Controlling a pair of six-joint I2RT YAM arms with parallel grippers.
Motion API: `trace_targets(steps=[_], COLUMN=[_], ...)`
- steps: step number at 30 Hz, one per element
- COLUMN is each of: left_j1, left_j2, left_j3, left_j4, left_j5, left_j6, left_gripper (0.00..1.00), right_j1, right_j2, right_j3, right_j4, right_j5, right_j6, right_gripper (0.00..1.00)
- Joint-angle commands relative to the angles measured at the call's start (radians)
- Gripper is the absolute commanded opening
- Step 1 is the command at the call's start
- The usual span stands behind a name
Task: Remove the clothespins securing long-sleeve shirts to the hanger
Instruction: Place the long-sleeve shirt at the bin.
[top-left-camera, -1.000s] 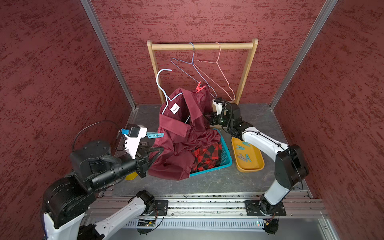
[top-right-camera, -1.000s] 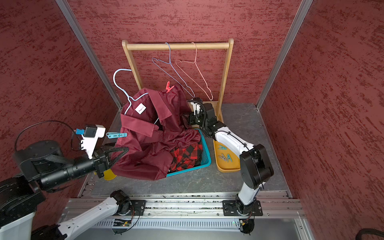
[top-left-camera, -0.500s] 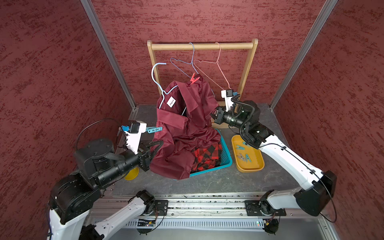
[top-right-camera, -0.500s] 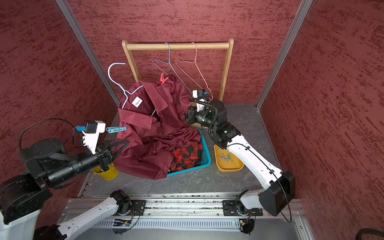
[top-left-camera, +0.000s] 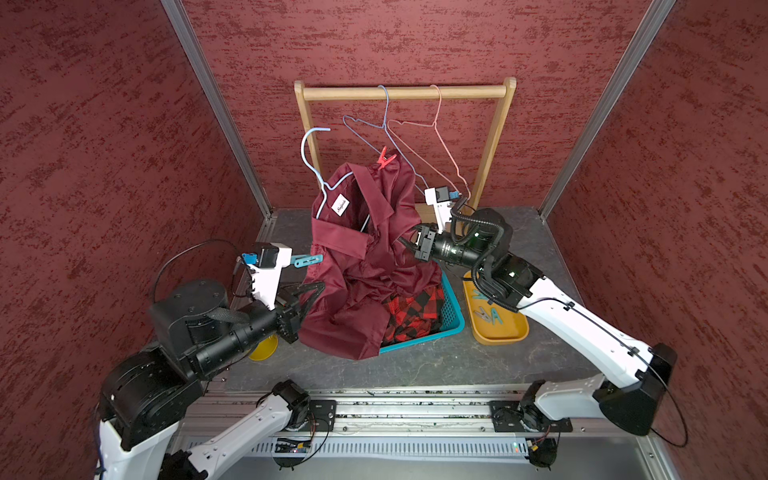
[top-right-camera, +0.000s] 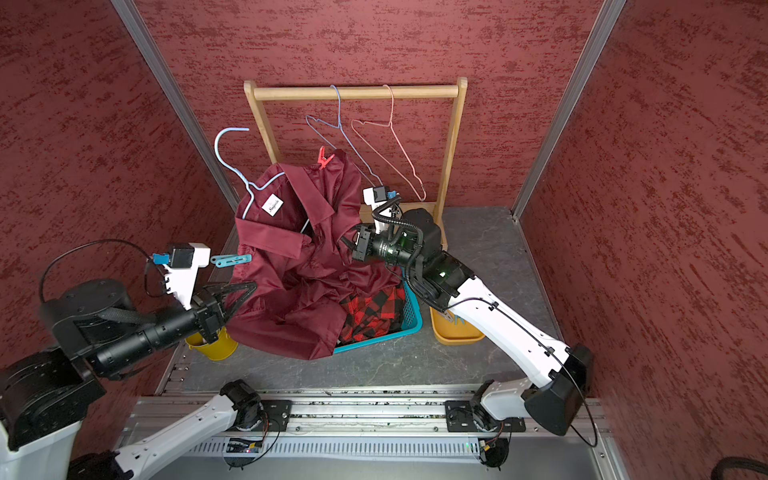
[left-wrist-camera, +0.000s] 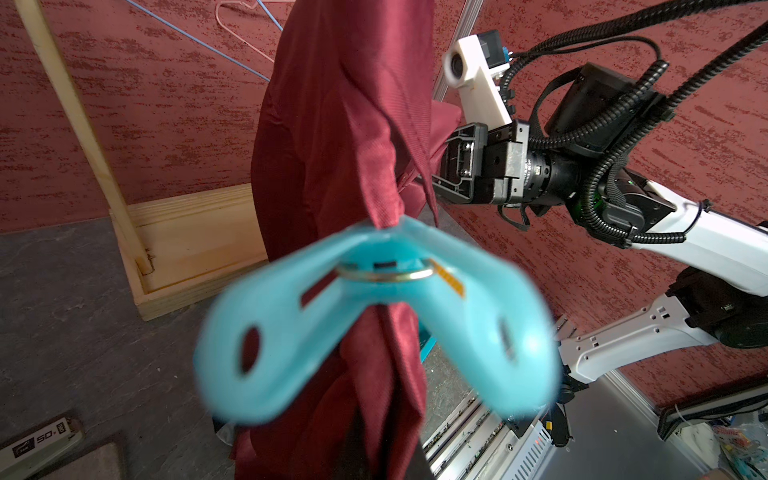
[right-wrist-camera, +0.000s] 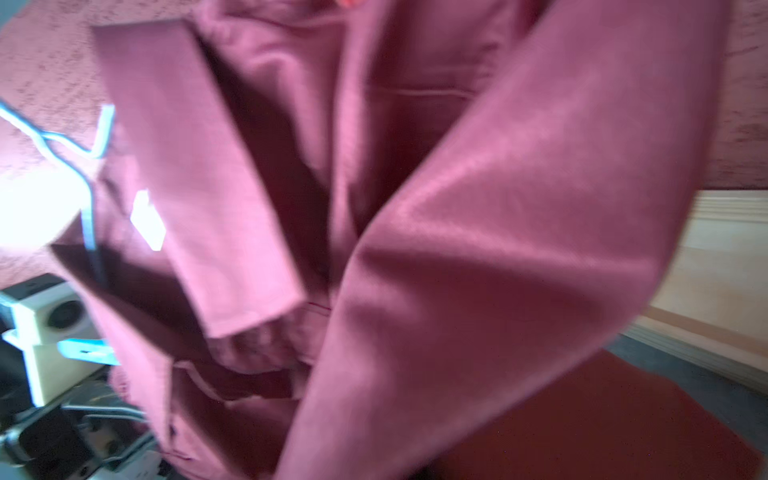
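— How is the left arm sitting?

— I have it reaching high and forward from the near left corner, forearm almost level. The left pincer is squeezed narrow, its tips lying over the edge of the maroon shirt. I cannot tell whether any cloth is caught. A teal clothespin is clipped to that same edge just above the tips, and it fills my left wrist view.

— And the middle?

— The maroon shirt sits on a pale blue hanger, hook free in the air beside the rack. It drapes into the basket over the plaid shirt. A red clothespin grips its top shoulder.

— Right side?

— My right arm climbs from its base, wrist level and pointing left. The right pincer is clamped on a fold of the maroon shirt. More teal clothespins lie in the orange tray beneath the arm.
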Motion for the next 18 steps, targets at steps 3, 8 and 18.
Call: trace_targets(steps=[3,8,18], left_j1=[-0.004,-0.005,-0.005], left_j2=[-0.011,-0.01,0.014], left_j3=[-0.015,-0.037,-0.144], left_j4=[0.072,0.088,0.112], left_j5=[0.005,0.017,0.136], left_j6=[0.02,0.021,0.035], left_gripper=[0.0,0.0,0.0], right_j1=[0.039,0.039,0.013], right_j2=[-0.02,-0.074,-0.042], right_j3=[-0.021,-0.255,-0.49], right_j4=[0.033,0.106,0.15], right_j5=[0.02,0.083,0.2], right_j6=[0.056,0.094,0.116], right_gripper=[0.0,0.0,0.0])
